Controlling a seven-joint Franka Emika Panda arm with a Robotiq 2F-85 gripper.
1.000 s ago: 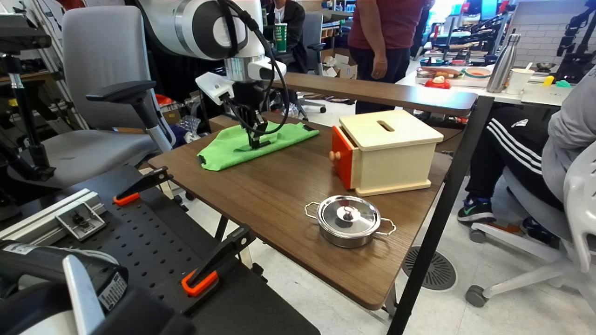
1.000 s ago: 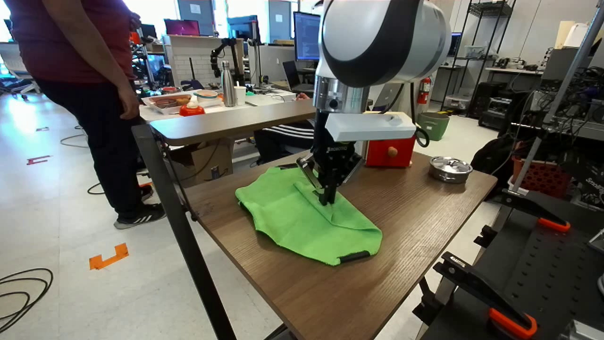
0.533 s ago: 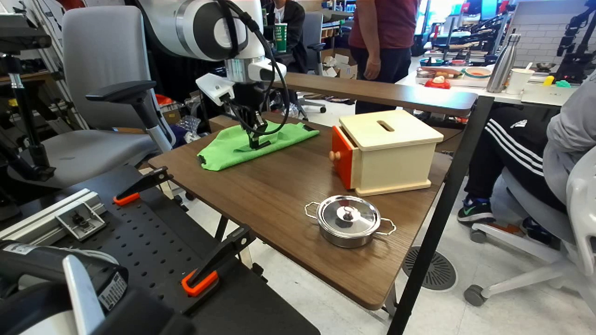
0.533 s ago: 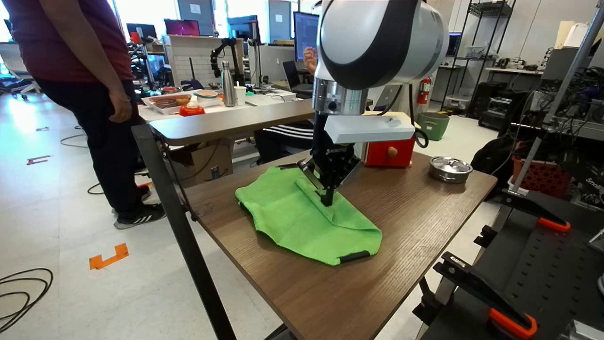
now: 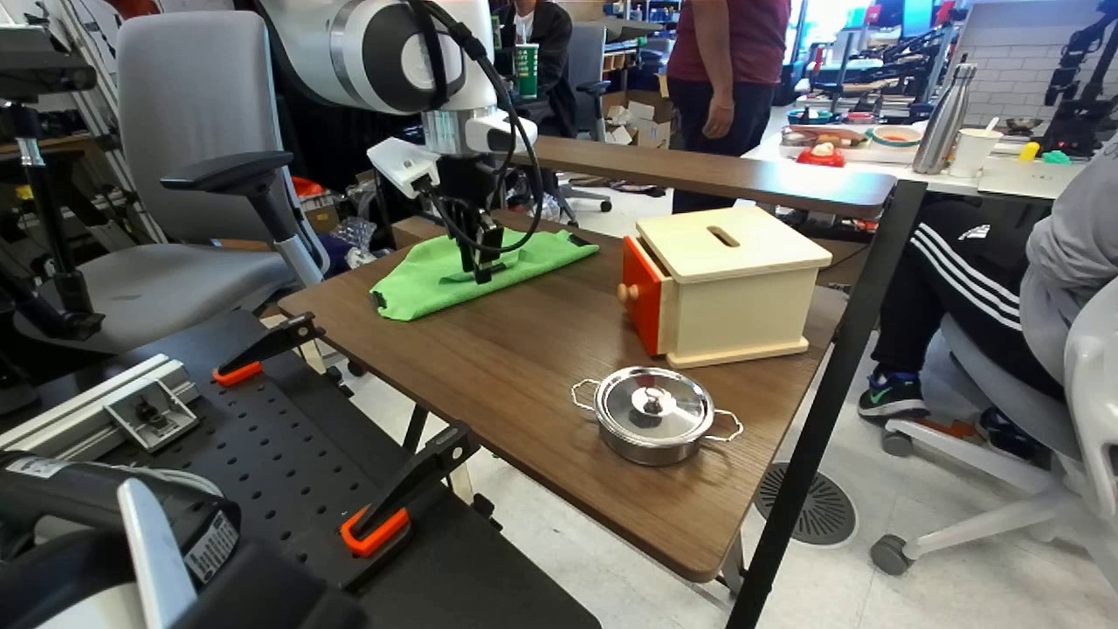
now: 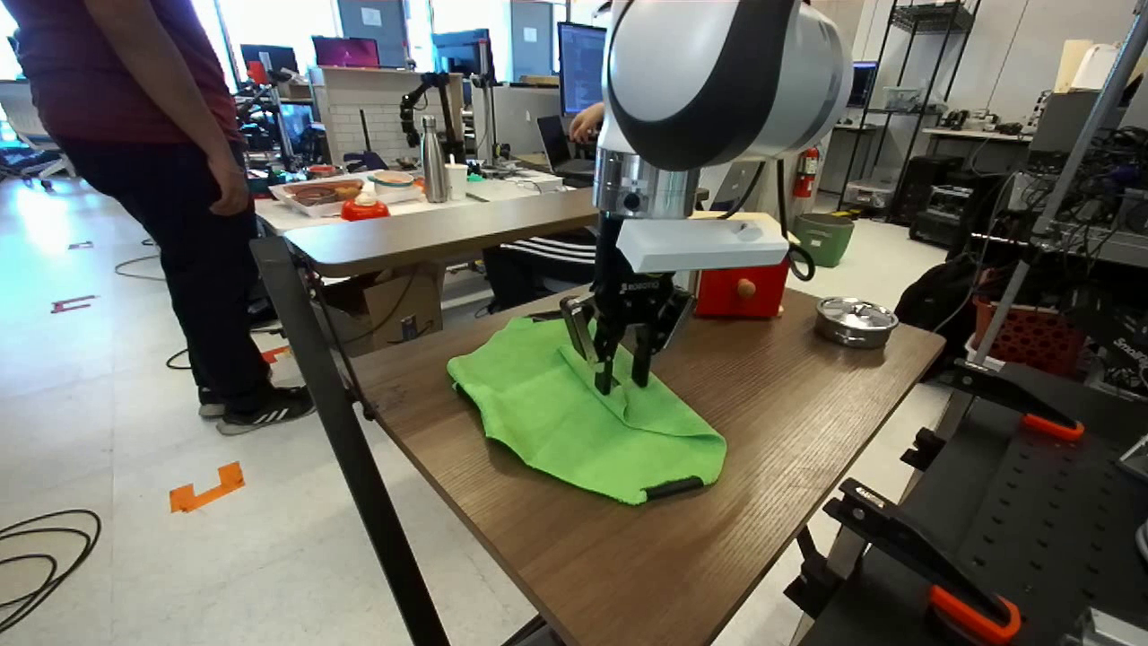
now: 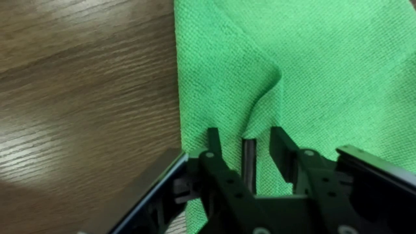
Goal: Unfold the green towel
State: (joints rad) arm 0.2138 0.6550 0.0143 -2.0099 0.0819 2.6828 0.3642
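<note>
My hand (image 6: 623, 386) points down at the green towel (image 6: 565, 426), its fingers (image 7: 281, 149) parted, gripping nothing; whether the tips touch the cloth I cannot tell. The towel lies partly folded on the wooden surface (image 5: 524, 349). The wrist view gives me a black strip (image 7: 249, 162) between my fingers, one end meeting a small raised fold (image 7: 266, 104). In an exterior view I get the towel's broad spread and a black patch (image 6: 674, 487) on its edge. In an exterior view the wooden box (image 5: 742, 306) shows its slotted top (image 5: 755, 249), its red drawer (image 5: 642, 301) standing slightly out; in an exterior view a white piece (image 6: 704, 247) at my wrist hides part of it. The lidded pot (image 5: 655, 419) stands well apart from the towel.
</note>
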